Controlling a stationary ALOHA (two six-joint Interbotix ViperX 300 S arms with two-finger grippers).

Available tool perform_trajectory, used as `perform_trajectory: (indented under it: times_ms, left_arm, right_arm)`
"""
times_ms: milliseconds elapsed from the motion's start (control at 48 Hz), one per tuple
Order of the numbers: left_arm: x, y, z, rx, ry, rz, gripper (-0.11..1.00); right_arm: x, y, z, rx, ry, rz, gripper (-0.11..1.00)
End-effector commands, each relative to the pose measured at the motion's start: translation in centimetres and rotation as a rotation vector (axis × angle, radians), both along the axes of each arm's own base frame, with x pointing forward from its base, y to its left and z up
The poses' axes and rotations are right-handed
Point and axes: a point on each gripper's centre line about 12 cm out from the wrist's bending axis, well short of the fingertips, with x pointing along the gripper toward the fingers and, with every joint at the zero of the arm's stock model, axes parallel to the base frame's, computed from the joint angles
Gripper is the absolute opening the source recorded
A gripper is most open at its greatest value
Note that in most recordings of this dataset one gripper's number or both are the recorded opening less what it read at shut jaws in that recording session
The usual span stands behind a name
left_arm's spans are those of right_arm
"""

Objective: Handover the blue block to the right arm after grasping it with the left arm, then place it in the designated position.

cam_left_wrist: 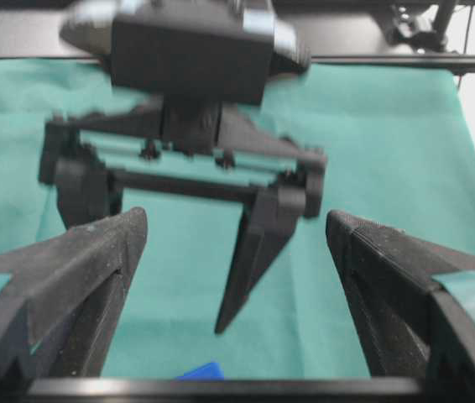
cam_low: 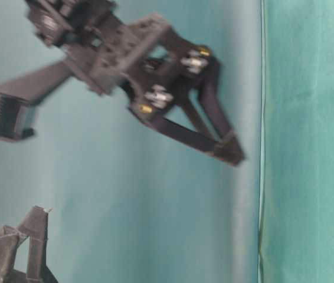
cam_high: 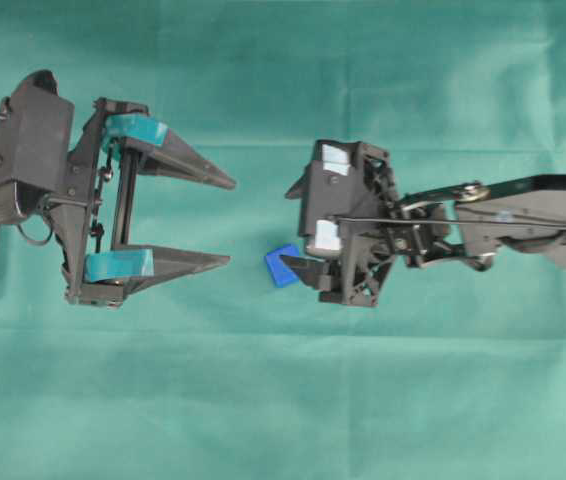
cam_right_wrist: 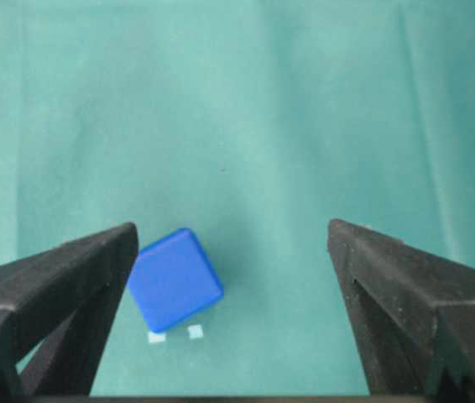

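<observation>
With both the left gripper (cam_high: 231, 222) and right gripper (cam_right_wrist: 233, 243) spread and empty, your block (cam_right_wrist: 174, 280) lies on the cloth (cam_high: 283, 400) over the white marks (cam_right_wrist: 175, 334), so placement looks done; lift the right arm clear.

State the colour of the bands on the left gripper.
Teal bands on the left gripper, clearest in the overhead view.

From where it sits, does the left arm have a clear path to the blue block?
Probably yes: the left gripper is open, with bare cloth up to the blue block, though the right gripper, open over it, crowds the far side.
</observation>
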Motion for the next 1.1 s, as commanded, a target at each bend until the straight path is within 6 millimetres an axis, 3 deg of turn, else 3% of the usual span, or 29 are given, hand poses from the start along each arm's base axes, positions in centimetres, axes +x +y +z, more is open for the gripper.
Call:
perform_trajectory:
  times_ms: [0, 250, 646, 1083]
  left_arm:
    - [0.0, 0.0, 1.1, -0.002, -0.035, -0.002, 1.0]
    - [0.0, -0.1, 1.1, -0.001, -0.035, -0.003, 1.0]
    - [0.0, 0.0, 1.1, -0.002, -0.034, -0.002, 1.0]
    - [0.0, 0.0, 1.0, -0.002, -0.032, -0.002, 1.0]
  right_arm:
    - [-0.7, 0.1, 2.6, -0.005, -0.054, 0.003, 0.93]
    - [-2.0, 0.1, 4.4, -0.01, -0.079, -0.006, 0.93]
    - [-2.6, 0.1, 4.6, -0.01, -0.087, -0.001, 0.93]
    - [-6.0, 0.2, 7.0, -0.019, -0.221, 0.06, 0.93]
